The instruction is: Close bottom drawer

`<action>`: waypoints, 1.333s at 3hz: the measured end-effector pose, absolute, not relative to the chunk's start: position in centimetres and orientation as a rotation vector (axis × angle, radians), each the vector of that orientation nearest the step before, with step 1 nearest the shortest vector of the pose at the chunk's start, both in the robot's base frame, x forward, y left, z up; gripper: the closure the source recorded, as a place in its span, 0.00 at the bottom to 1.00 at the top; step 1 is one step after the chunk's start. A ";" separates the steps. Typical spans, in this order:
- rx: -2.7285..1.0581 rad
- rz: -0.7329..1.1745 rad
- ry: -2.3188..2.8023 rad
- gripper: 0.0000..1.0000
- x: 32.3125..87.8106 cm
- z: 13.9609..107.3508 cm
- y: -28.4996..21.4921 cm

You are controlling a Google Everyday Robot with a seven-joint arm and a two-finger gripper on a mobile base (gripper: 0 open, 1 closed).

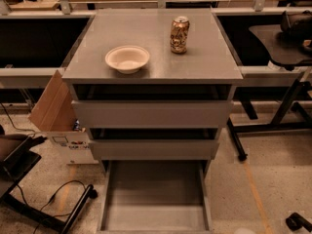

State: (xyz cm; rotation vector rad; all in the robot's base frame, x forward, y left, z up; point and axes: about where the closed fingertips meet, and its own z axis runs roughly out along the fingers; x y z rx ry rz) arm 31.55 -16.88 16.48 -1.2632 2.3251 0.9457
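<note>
The bottom drawer (155, 199) of the grey cabinet (151, 38) is pulled far out towards me. Its shallow grey tray is empty. Its front edge lies at the bottom of the view. The middle drawer (153, 149) and the top drawer (151, 113) above it stand slightly out, with dark gaps over each. Only a pale sliver of my gripper (243, 231) shows at the bottom edge, just right of the open drawer's front right corner.
A cream bowl (127, 58) and a drinks can (179, 34) stand on the cabinet top. A cardboard box (53, 106) leans at the cabinet's left. A black chair base and cable (53, 204) lie at lower left. Black table legs (278, 126) and a caster (297, 221) are on the right.
</note>
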 end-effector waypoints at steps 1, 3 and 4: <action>-1.302 0.978 2.286 0.87 32.2 13.9 -15.1; -1.499 0.969 2.127 1.00 37.7 13.0 -8.5; -1.547 0.852 2.065 1.00 44.2 16.3 -6.2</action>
